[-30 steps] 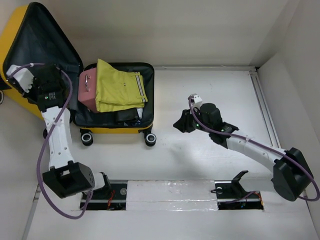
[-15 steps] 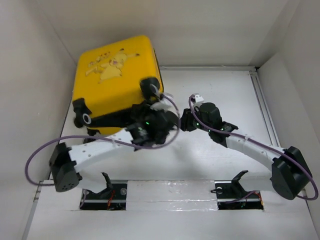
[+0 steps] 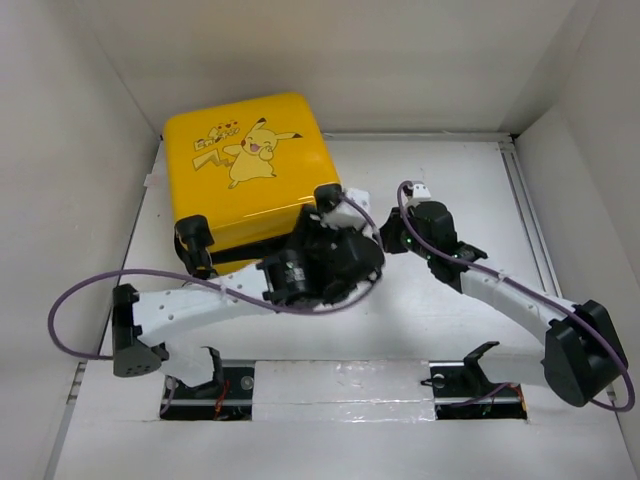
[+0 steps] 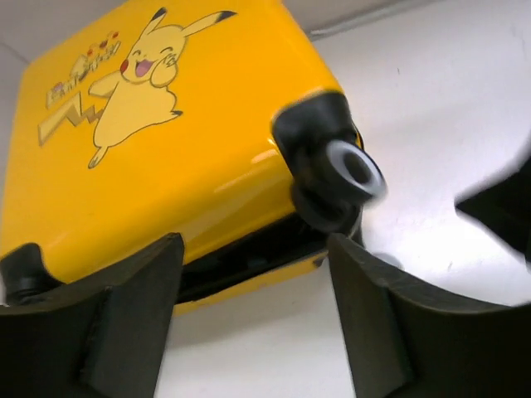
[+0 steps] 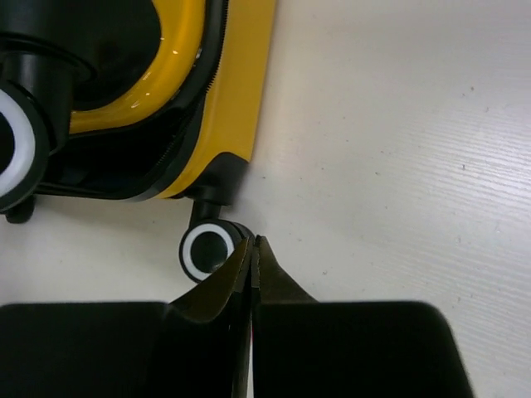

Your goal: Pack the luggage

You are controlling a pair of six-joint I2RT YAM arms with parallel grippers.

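yellow hard-shell suitcase [image 3: 245, 165]: lies flat at the far-left of the table [image 3: 450, 180], its back corner close to the white enclosure walls [image 3: 80, 120].
pikachu print [image 3: 255, 150]: faces up on the top shell, with small lettering beside it.
shells: top half is down over the bottom half. the left wrist view shows a dark gap along the near edge, so the halves are not seated tight there.
caster wheels: black with white rings. upper-shell wheel [image 4: 344, 170] sticks out at the near-right corner. lower-shell wheel [image 5: 207, 249] sits on the table just below that corner. one more wheel [image 3: 195, 238] shows at the near-left corner.
left arm: reaches from its base across to the right, with the wrist in front of the suitcase's near-right corner.
left end effector [image 4: 253, 249]: fingers spread wide with nothing between them. it points at the near-edge gap and is clear of the shell.
right arm: comes in from the right side of the table, with the wrist just beside the left wrist.
right end effector [image 5: 251, 245]: fingers pressed flat together, gripping nothing. the tips are up above the table, off to the right of the lower-shell wheel. they don't touch it.
purple cable [image 3: 70, 300]: loops out wide off the left arm near the left wall.
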